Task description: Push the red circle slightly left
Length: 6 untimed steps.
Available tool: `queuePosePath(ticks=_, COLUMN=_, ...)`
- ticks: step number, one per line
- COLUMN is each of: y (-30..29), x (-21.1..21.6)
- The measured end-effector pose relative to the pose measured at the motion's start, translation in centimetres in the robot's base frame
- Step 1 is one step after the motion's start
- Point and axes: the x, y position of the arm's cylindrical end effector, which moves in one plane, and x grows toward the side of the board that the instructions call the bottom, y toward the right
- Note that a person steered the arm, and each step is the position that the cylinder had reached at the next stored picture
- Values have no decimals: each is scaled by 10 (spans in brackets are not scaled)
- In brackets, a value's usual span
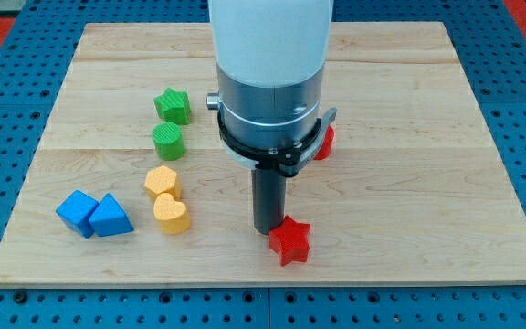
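Observation:
A red block (324,143), likely the red circle, peeks out at the right of my arm's metal collar; most of it is hidden, so its shape is unclear. A red star (290,240) lies near the view's bottom centre. My tip (268,228) rests on the wooden board (409,164) just left of and touching or nearly touching the red star, well below the hidden red block.
A green star (173,105) and a green cylinder (168,142) lie at the left. Below them are a yellow hexagon-like block (163,182) and a yellow heart (171,216). A blue cube (76,212) and a blue triangle (110,217) sit at the lower left.

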Motion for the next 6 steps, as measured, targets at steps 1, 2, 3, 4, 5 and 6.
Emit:
queuePosePath(ticks=1, y=17, x=-8)
queuePosePath(ticks=2, y=79, x=-8)
queuePosePath(ticks=3, y=130, x=-29)
queuePosePath(ticks=4, y=166, x=-82)
queuePosePath(ticks=5, y=161, x=-139)
queuePosePath(ticks=6, y=89, x=-136)
